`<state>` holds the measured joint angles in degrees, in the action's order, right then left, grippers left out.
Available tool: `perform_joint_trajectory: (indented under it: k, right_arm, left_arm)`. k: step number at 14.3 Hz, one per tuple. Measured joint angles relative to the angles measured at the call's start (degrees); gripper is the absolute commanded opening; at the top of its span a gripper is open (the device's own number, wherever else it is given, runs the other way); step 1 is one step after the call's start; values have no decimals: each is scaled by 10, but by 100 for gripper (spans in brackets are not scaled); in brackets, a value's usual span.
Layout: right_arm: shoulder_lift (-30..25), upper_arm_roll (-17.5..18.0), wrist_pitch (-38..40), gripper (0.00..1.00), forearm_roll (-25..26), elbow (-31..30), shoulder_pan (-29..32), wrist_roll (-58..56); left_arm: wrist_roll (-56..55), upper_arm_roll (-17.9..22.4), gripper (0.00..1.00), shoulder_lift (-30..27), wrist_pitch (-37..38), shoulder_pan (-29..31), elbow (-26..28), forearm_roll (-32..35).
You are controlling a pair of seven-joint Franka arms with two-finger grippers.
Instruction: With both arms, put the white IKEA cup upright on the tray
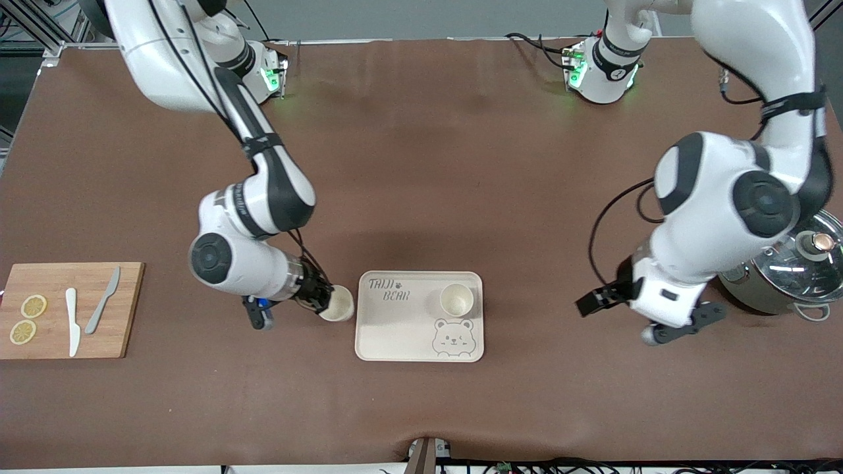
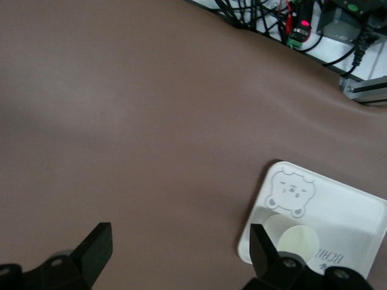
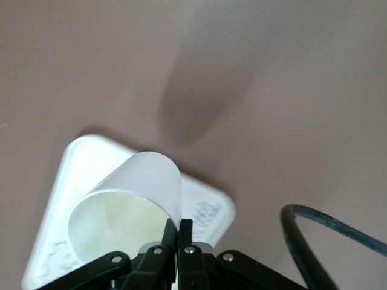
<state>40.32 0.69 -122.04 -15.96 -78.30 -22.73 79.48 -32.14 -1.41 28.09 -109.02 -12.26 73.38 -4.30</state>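
While one white cup [image 1: 457, 299] stands upright on the cream tray [image 1: 395, 332], in the corner farthest from the front camera toward the left arm's end, a second white cup [image 1: 338, 303] hangs tilted just beside the tray's edge toward the right arm's end. The right gripper [image 1: 321, 296] pinches that second cup by its rim; in the right wrist view its fingers [image 3: 179, 235] are pressed together on the cup wall [image 3: 151, 181] with the tray [image 3: 66, 175] beneath. The left gripper [image 1: 622, 309] hovers over bare table between the tray and a steel pot with a glass lid [image 1: 793, 270], its jaws spread wide and holding nothing. A wooden cutting board [image 1: 125, 309] near the right arm's end carries two lemon slices [image 1: 27, 318] and two knives [image 1: 89, 313].
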Motion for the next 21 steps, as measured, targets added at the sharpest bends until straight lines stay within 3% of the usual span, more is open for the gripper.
perform_joint_trajectory:
  k: [2,5,11,12,13,18,21]
  right_arm:
    - [19,0,-53,0,0,7,-29,41]
    - [26,-1,-57,0,0,8,-48,79]
    - [34,-1,-51,0,-1,-30,-60,102]
    - [33,-2,-51,36,-1,-30,-60,102]
    - [33,-2,-51,99,-1,-31,-60,102]
    - [35,-2,-51,100,-1,-35,-60,104]
    - [32,-6,-1,100,-1,-21,-60,104]
  left_arm:
    - [13,1,100,-25,44,29,0,3]
    - [40,1,100,-60,94,68,2,31]
    - [72,-1,100,-112,152,72,3,66]
    - [85,-1,100,-120,165,74,3,68]
    - [99,-1,100,-129,181,78,3,68]
    - [139,0,100,-163,242,100,5,69]
    - [144,-4,100,-185,245,100,16,69]
